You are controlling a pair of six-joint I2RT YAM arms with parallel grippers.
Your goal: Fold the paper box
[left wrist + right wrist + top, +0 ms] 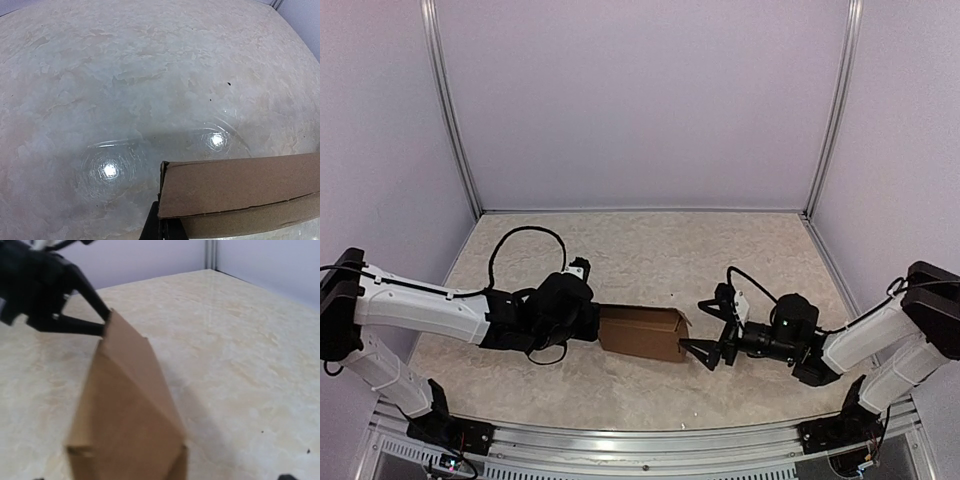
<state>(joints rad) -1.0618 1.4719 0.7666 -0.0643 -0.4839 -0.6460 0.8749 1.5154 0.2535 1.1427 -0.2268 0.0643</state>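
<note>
paper box [642, 334] between left pincer [597, 325] and right pincer [692, 324] (close), far table [650, 250] open

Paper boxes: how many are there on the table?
1. The paper box lies mid-front on the table, the left gripper shut on one end, the open right gripper at the other. None seems hidden.

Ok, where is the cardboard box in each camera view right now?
Top view: box sits low centre.
Left wrist: lower right corner.
Right wrist: lower left of centre.
Shared landmark: the left gripper pinching the box's end, at the bottom edge in the left wrist view and upper left in the right wrist view.
</note>
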